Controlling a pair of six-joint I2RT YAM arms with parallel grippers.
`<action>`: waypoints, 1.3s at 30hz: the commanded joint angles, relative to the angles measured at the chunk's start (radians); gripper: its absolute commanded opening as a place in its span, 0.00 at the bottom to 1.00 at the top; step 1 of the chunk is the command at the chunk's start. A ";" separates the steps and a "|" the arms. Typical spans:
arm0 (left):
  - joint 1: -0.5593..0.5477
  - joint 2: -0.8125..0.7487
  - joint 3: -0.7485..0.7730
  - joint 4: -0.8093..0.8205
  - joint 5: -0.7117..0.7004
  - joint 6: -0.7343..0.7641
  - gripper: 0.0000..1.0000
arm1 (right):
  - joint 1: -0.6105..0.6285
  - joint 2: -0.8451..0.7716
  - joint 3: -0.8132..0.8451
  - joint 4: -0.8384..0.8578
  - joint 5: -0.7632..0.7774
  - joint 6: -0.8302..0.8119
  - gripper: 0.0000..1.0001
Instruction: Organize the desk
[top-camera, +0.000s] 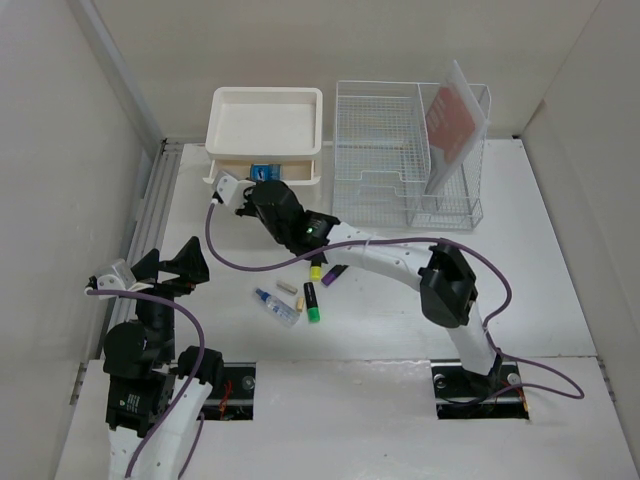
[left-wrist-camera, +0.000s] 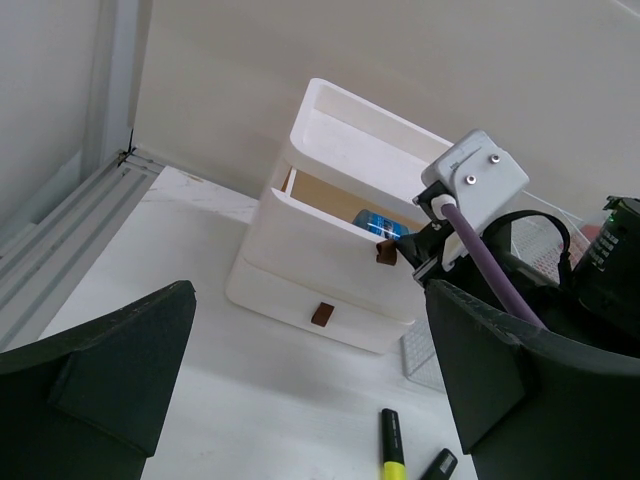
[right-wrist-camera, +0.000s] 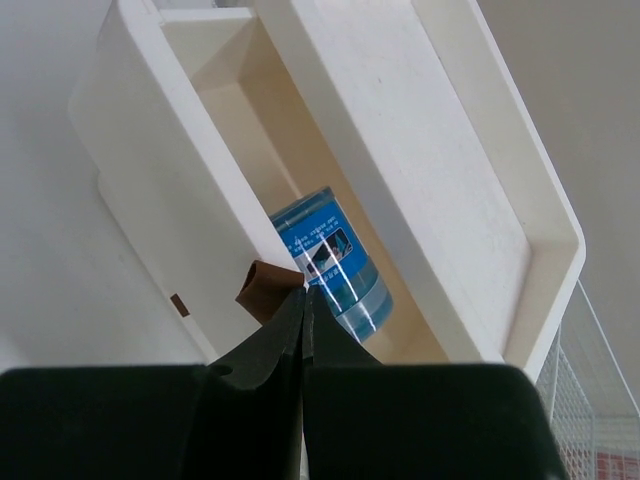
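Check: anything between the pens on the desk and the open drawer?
Yes. The right arm lies across the path from the pens on the desk to the drawer, its hand shut on the drawer's tab; its cable loops beside it. A can sits in the drawer.

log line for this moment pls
right gripper: shut on drawer pull | upper drawer: open, blue container inside | left gripper: open, over desk

Desk (top-camera: 560, 260) looks matte; drawer box (top-camera: 265, 125), smooth plastic.
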 joint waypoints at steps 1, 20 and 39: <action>-0.006 -0.010 0.001 0.029 0.001 -0.003 1.00 | -0.008 -0.103 -0.012 0.048 -0.032 0.025 0.00; -0.006 -0.019 0.001 0.029 0.001 -0.003 1.00 | 0.001 -0.224 -0.066 -0.298 -0.435 0.102 0.00; -0.006 -0.047 -0.008 0.029 -0.008 -0.003 1.00 | -0.017 -0.045 -0.060 -0.074 -0.135 0.102 0.00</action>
